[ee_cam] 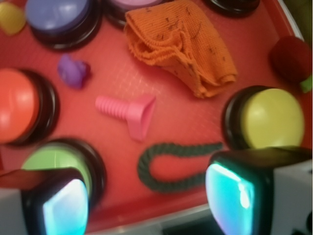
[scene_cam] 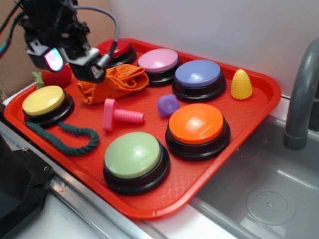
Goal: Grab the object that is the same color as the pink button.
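Note:
The hot-pink toy bolt (scene_cam: 122, 116) (ee_cam: 128, 112) lies on its side near the middle of the red tray (scene_cam: 259, 94), its wide head toward the tray's left. The pale pink button (scene_cam: 158, 60) stands at the tray's back; only its edge (ee_cam: 131, 2) shows in the wrist view. My gripper (scene_cam: 72, 63) (ee_cam: 149, 200) hangs above the tray's back left corner, up and to the left of the bolt and well clear of it. It is open, with nothing between its glowing pads (ee_cam: 234, 196).
An orange cloth (scene_cam: 113, 82), a green rope (scene_cam: 65, 137) and a purple toy (scene_cam: 168, 105) lie around the bolt. Yellow (scene_cam: 44, 101), green (scene_cam: 133, 157), orange (scene_cam: 196, 125), lavender-blue (scene_cam: 198, 74) and red (scene_cam: 115, 49) buttons crowd the tray. A yellow corn (scene_cam: 241, 84), a sink (scene_cam: 269, 199) and a faucet (scene_cam: 301, 94) are at the right.

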Tool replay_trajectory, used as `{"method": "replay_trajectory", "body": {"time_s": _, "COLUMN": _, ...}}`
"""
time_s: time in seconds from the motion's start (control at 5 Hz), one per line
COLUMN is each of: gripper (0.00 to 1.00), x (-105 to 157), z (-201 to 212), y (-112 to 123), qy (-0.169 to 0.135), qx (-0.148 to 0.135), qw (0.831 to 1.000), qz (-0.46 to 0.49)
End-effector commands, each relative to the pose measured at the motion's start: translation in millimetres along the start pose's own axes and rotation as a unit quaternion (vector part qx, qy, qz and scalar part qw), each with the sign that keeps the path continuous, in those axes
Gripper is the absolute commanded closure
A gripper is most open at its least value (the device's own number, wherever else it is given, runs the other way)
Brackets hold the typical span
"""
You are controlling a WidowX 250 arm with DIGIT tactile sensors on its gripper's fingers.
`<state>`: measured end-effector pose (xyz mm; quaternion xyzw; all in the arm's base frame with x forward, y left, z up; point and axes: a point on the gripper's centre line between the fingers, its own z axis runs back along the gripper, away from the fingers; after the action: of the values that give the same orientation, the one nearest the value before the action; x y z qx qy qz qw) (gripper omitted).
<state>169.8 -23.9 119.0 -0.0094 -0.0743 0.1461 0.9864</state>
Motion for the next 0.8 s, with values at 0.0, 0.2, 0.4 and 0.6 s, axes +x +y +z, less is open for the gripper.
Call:
{"method": "replay_trajectory", "body": {"time_s": 0.0, "gripper": 0.0, "x": 30.1, "z": -69.8, "y": -17.6, "qy": -0.005, "qx": -0.021, "qw": 1.0, "qz": 0.009}}
{"method": "replay_trajectory", "body": {"time_s": 0.2, "gripper": 0.0, "x": 36.2, "z": -94.8, "y": -16.6, "qy": 0.003, "qx": 0.008, "qw": 1.0, "qz": 0.012}}
{"method": "replay_trajectory", "body": {"time_s": 0.4, "gripper": 0.0, "x": 35.9, "z": -101.7, "y": -14.6, "qy": 0.004, "qx": 0.018, "qw": 1.0, "qz": 0.014}}
{"method": "replay_trajectory", "body": {"time_s": 0.6, "gripper": 0.95, "x": 35.3, "z": -104.5, "y": -13.7, "qy": 0.001, "qx": 0.024, "qw": 0.999, "qz": 0.021}}
